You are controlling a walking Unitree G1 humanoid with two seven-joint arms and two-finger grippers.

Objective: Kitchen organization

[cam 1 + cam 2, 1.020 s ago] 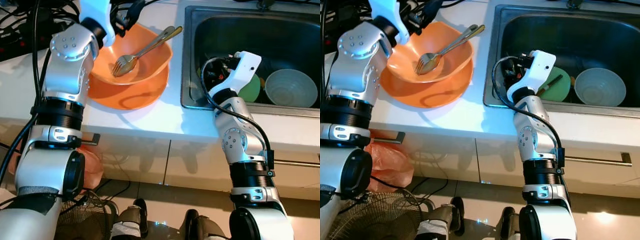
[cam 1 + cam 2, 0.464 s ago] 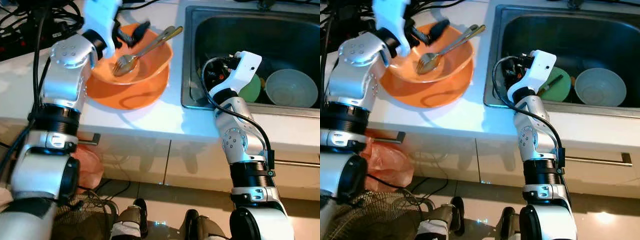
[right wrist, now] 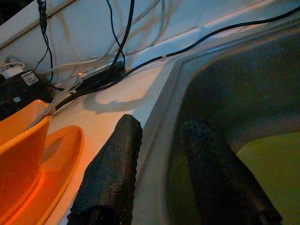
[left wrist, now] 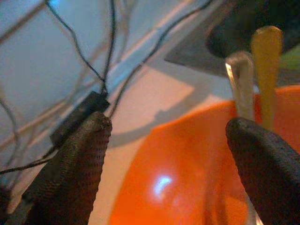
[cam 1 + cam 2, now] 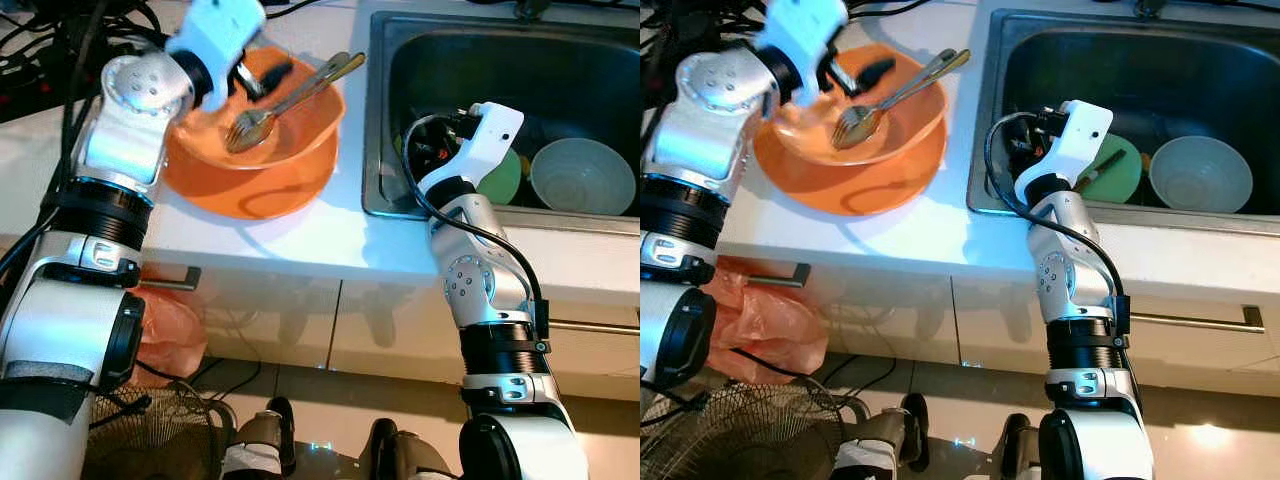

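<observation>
Your left gripper (image 5: 258,76) hovers spread over the orange plastic bowl (image 5: 300,125) holding a metal fork (image 5: 252,125); your right gripper's (image 3: 159,168) fingers, slightly parted, straddle the steel sink (image 5: 380,130) rim

The left tool (image 5: 262,78) hangs open over the orange bowl (image 5: 290,130) holding a fork (image 5: 252,124).

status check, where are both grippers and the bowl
Left gripper open over orange bowl, fork inside. Right gripper open at sink rim. Nothing blocking.
</observation>
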